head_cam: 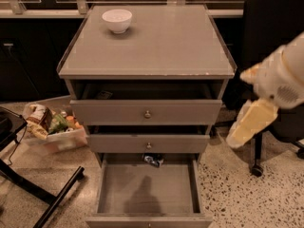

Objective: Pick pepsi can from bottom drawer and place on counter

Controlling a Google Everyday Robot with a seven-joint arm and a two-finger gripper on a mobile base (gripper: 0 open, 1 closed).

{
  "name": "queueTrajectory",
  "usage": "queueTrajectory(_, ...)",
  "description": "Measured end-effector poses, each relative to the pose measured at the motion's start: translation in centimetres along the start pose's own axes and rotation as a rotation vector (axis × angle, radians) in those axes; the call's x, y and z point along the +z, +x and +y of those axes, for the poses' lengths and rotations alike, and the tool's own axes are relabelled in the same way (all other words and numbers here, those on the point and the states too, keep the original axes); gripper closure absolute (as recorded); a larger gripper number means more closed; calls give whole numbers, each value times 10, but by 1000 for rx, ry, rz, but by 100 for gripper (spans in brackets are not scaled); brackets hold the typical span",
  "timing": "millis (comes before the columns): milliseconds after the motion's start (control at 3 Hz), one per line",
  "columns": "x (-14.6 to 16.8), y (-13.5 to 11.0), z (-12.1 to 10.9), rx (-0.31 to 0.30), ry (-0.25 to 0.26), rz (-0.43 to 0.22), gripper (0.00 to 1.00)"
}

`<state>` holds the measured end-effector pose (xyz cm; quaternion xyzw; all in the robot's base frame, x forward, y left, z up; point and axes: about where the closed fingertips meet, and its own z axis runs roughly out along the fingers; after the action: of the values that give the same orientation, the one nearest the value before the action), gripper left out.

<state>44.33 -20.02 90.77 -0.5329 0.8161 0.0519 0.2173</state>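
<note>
At the back of the bottom drawer (pixel 118 186), close under the front of the knobbed middle drawer (pixel 109 144), lies the pepsi can (pixel 153 160). Only a small dark-blue and silvery part of it shows. It looks tipped on its side, though the overhang hides too much to be sure. The bottom drawer is pulled well out, so its plain grey floor lies open from above. That seems to be why it stands so: an arm can only reach the can by coming down into the box and going toward its rear wall.

The gripper (pixel 249 125) hangs off to the right of the bottom drawer and above it, clear of the cabinet and well apart from the can. It is spread wide open; nothing is seen held in it. The pick seems not yet begun.

High above the bottom drawer is the counter (pixel 156 46), flat and glossy. A white bowl (pixel 117 20) sits at its far left corner, which leaves most of the top as a place to set the can down.

The can's spot under the overhang will likely call for a low, slanted approach, since a straight descent might strike the middle drawer's front.
</note>
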Motion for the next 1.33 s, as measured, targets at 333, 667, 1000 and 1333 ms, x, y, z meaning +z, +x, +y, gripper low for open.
queueTrajectory(333,64,26,34,163,-63,-99,0)
queueTrajectory(667,142,47,78,287,-147,-178,0)
queueTrajectory(1000,169,59,93,313,-146,-167,0)
queueTrajectory(1333,159,55,89,302,-143,-168,0)
